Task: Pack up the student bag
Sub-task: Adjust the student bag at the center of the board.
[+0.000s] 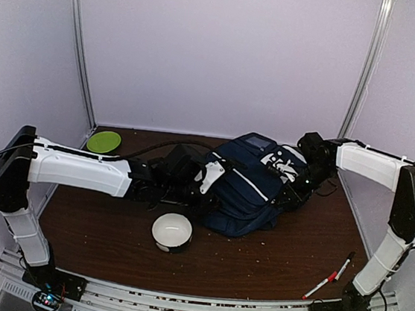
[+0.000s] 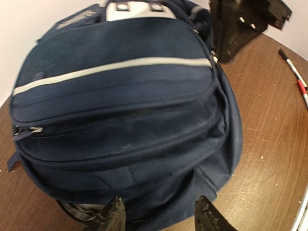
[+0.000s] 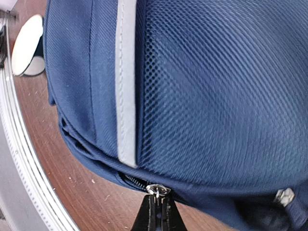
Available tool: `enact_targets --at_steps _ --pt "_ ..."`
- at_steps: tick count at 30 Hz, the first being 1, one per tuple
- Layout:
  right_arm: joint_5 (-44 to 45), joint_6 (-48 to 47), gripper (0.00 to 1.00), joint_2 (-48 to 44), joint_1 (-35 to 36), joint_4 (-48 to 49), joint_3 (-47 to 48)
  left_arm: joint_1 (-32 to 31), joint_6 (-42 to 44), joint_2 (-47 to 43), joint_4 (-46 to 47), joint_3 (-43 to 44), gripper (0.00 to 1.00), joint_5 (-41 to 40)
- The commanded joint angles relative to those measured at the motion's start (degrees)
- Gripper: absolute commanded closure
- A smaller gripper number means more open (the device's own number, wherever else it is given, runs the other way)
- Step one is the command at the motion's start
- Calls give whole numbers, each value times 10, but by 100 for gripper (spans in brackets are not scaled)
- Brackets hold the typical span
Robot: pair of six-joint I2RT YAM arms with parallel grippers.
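Large navy-blue fabric backpack (image 1: 252,194), white trim stripes, lies on dark brown wooden table (image 1: 107,245), between both grippers. Left gripper (image 2: 159,217) at backpack's left end, black fingers (image 2: 113,216) spread, backpack fabric just ahead; contact unclear. Right gripper (image 3: 156,214) at backpack's right side, fingers pressed together, pinching small silver zipper pull (image 3: 158,189). White round bowl (image 1: 172,232) near backpack, camera-side. Green round plate (image 1: 104,141) well left of backpack.

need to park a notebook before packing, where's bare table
Bare wood: the near strip between white bowl and markers, and the patch left of the bowl, nearer than the left arm. Crowded around the student bag.
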Motion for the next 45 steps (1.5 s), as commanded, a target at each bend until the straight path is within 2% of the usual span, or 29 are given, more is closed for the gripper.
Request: enact_targets --at_steps 1,5,8,10,15,18,20,21,24,28,31,37,42,45 --pt "-34 14 100 -50 2 45 -18 1 -31 31 43 28 55 70" --pt "-38 2 100 -92 46 30 -80 1 -77 42 68 34 51 93" --pt "-94 67 100 -103 63 67 -117 1 -149 60 73 52 43 64" --pt "-111 83 100 -96 85 73 -128 1 -189 71 64 65 43 35" --pt "-57 78 100 -72 125 86 -132 11 -265 78 27 57 46 -42" --pt "-12 90 100 -68 122 103 -142 21 -268 45 93 8 52 16" --pt "-29 98 100 -74 122 106 -145 15 -235 27 142 -12 51 74" --pt "-50 105 99 -78 123 108 -145 8 -221 23 133 -7 49 80" --pt "-111 112 96 -69 130 93 -120 -13 -196 17 79 9 45 50" --pt "-75 138 96 -24 162 103 -88 -23 -198 2 86 -28 48 33" --pt "-107 163 98 36 181 96 -41 -25 -214 2 78 -37 50 31" --pt "-135 227 98 111 181 172 68 -32 -253 -37 41 -62 49 -63" --pt "-155 247 89 139 168 206 123 -43 -293 -39 -3 -61 51 -88" --pt "-199 251 75 161 158 180 155 -47 -303 -32 -11 -62 52 -95"
